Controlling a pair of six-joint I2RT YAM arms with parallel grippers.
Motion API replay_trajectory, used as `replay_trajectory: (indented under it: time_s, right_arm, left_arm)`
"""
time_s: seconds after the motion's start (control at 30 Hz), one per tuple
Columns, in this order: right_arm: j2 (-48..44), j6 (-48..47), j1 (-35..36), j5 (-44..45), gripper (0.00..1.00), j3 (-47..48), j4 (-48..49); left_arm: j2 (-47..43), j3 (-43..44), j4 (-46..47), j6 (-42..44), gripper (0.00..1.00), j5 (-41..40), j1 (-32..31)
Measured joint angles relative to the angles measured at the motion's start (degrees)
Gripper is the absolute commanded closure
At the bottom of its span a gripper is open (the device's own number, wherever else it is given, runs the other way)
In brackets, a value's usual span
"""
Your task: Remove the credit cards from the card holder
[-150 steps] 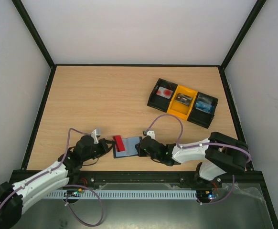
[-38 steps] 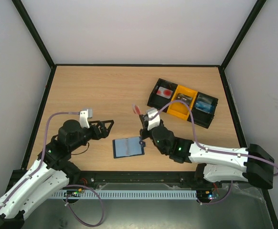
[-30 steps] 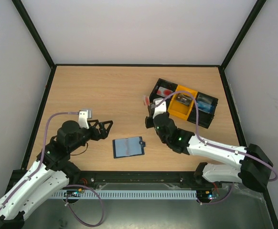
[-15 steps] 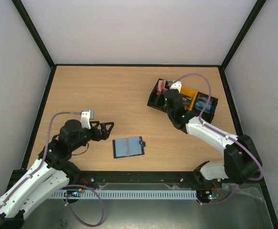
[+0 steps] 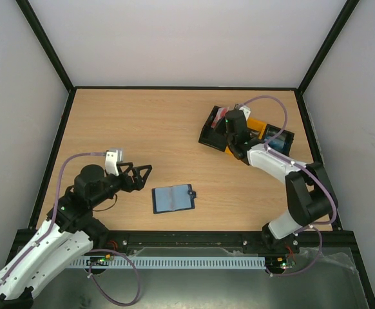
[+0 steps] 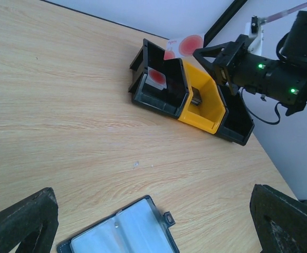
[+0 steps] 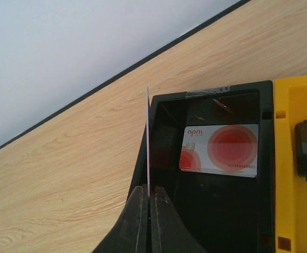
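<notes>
Top view: your right gripper (image 5: 225,120) is out at 2 o'clock over the tray (image 5: 205,138), clamped on a card (image 5: 220,115). The holder (image 5: 173,199) lies open at 6 o'clock. The left gripper (image 5: 142,177) hovers at 8 o'clock, jaws wide, holding nothing. I'd judge you're at the drop-off — next, centre over the tray's left compartment and let go.

Left wrist: here you see the card's face, with its red spot, above the tray's far wall.

Right wrist: the card is edge-on between the fingers, over the compartment's left wall. A second card (image 7: 219,148) lies flat inside at 3 o'clock — the top view doesn't show it.
</notes>
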Motion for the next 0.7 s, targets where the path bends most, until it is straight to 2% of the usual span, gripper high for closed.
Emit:
replay_trajectory:
  time_s: [0.7]
  right_arm:
    - [13.94,8.61,-2.01,-0.92,0.98,9.75,-1.01]
  left_arm:
    - [0.26,-0.04,0.61,1.53,0.0,1.03,0.0]
